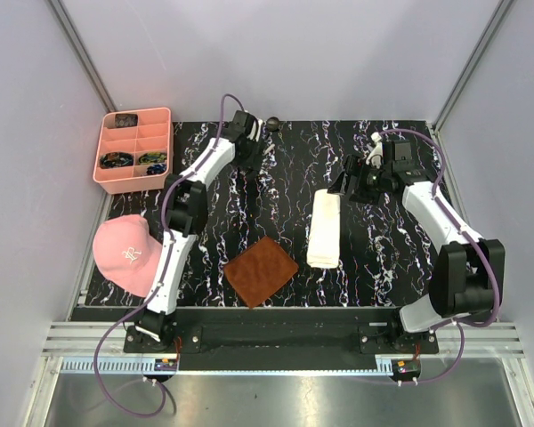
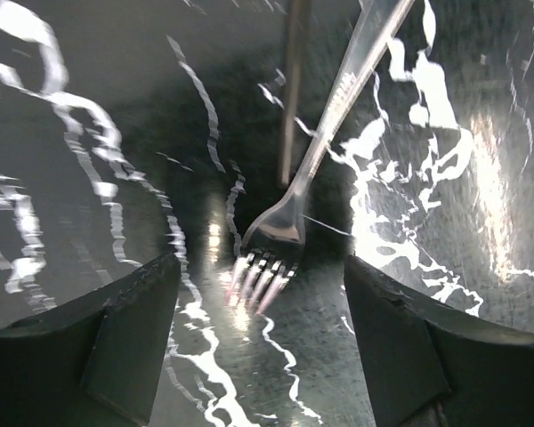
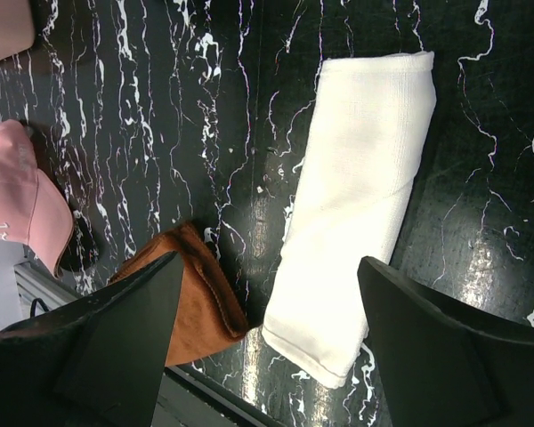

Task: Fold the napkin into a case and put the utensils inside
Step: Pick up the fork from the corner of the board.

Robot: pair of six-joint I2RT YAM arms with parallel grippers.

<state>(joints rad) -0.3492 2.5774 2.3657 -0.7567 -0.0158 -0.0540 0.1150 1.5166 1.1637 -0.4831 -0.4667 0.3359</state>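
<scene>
Lying flat: one fork [image 2: 276, 233] between open left jaws, one folded case [image 1: 324, 229] near open right jaws.

A pink compartment tray [image 1: 129, 185] sits at the far left corner of the black, white-veined table surface [image 1: 383, 253], with small dark and coloured bits in several of its compartments. A pink cap [image 1: 125, 253] lies at the left edge, toward the near corner and partly overhanging it. A brown textured square mat [image 1: 262, 270] rests close to the near edge around its middle, turned corner-on.
</scene>
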